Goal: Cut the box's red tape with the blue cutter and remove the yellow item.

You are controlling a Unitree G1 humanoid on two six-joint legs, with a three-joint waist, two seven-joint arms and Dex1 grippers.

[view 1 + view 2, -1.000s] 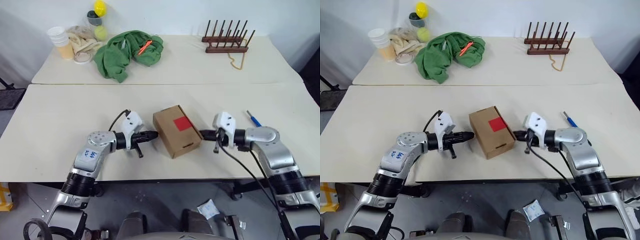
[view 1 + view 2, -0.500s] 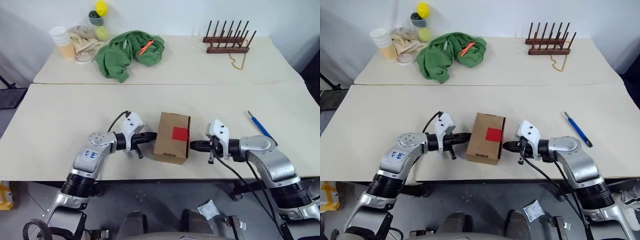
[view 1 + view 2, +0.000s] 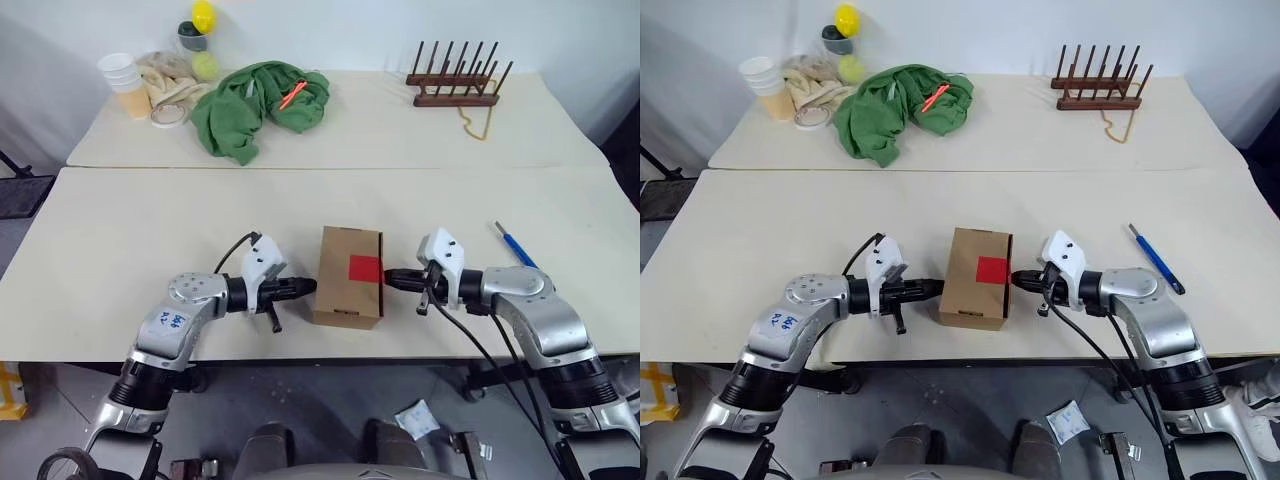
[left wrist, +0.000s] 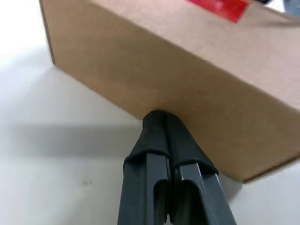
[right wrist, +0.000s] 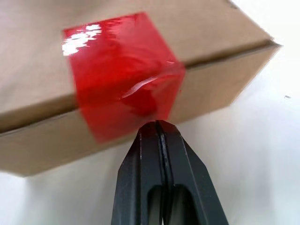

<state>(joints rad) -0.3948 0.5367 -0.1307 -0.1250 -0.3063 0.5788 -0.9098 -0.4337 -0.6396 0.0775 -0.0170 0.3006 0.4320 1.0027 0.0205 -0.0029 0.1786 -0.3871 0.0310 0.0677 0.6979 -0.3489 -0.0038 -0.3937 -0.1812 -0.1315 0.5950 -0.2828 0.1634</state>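
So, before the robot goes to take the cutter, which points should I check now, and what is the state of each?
1. Box flat on table: ok.
2. Red tape uncut: ok.
3. Tape side faces right gripper: ok.
4. Left gripper and right gripper shut, holding nothing: ok.
5. Blue cutter lying free, right of the box: ok.
6. Yellow item inside: cannot tell, box closed.
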